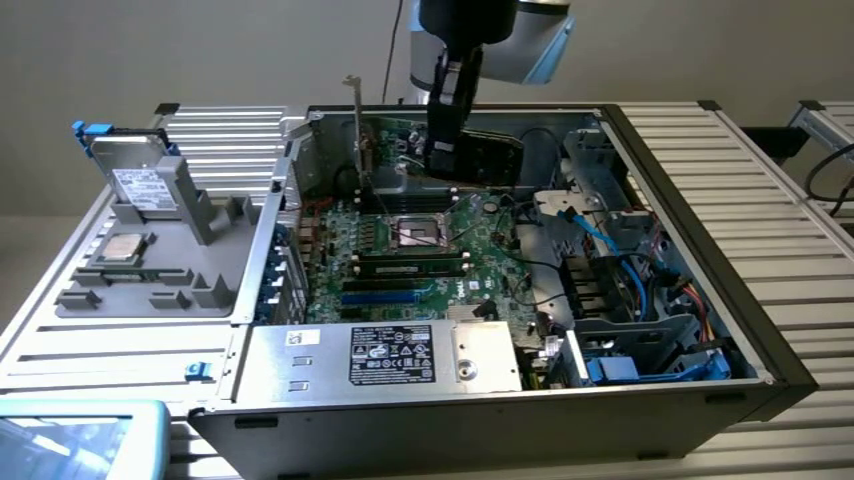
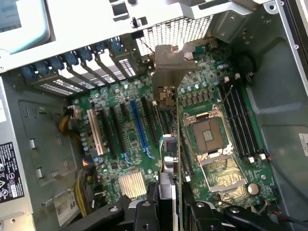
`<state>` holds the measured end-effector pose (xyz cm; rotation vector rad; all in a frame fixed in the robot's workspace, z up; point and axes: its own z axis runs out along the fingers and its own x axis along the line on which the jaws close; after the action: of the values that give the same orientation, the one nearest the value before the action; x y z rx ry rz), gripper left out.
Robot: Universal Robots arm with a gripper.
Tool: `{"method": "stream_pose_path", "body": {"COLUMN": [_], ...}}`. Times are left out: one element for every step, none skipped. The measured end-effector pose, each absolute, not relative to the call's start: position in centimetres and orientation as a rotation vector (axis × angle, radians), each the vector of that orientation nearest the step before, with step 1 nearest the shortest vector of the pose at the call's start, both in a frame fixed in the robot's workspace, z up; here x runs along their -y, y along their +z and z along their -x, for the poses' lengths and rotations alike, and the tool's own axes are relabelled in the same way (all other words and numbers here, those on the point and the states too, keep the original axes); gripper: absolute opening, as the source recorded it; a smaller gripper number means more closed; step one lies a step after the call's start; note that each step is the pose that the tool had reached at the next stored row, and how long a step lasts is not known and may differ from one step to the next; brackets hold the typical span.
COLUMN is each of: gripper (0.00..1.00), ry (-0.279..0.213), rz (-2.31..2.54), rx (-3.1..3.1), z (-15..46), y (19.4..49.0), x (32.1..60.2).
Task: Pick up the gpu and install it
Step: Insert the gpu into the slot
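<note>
Exterior view: gripper (image 1: 446, 150) clamped on gpu (image 1: 489, 160), card on edge above motherboard (image 1: 400, 275), near case (image 1: 534, 415) far wall.

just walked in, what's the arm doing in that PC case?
The arm's pincer grips the gpu on edge inside the open PC case, above the motherboard slots beside the open CPU socket. Its silver bracket points toward the case's rear slot openings. Whether it is seated yet, I cannot tell.

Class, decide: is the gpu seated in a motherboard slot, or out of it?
Out. The fingers hold the gpu edge-down above the motherboard, its lower edge apparently clear of the slots.
</note>
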<state>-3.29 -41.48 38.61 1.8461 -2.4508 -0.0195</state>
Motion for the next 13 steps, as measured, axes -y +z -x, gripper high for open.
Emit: {"method": "stream_pose_path", "body": {"gripper": [0.30,0.30,0.30,0.30,0.30,0.30,0.30,0.30,0.30,0.30,0.30,0.30,0.30], "ry": [-0.015,-0.010,-0.006,-0.001,0.003,0.007,0.012,0.017,0.022,0.026,0.031,0.035,0.039], "rz": [-1.863,-1.881,-1.899,-1.917,-1.935,-1.953,-1.972,-1.990,-2.008,-2.025,-2.042,-2.060,-2.077], "rx": [2.438,2.424,2.411,2.396,2.382,2.366,2.350,2.334,2.318,2.303,2.287,2.270,2.252], "z": [3.29,3.29,3.29,3.29,3.29,3.29,3.29,3.29,3.28,3.29,3.29,3.29,3.29], "y": [38.62,38.62,38.61,38.61,38.61,38.61,38.61,38.61,38.60,38.60,38.60,38.60,38.59], "x": [41.48,41.48,41.48,41.48,41.47,41.48,41.48,41.47,41.47,41.48,41.48,41.48,41.48]}}
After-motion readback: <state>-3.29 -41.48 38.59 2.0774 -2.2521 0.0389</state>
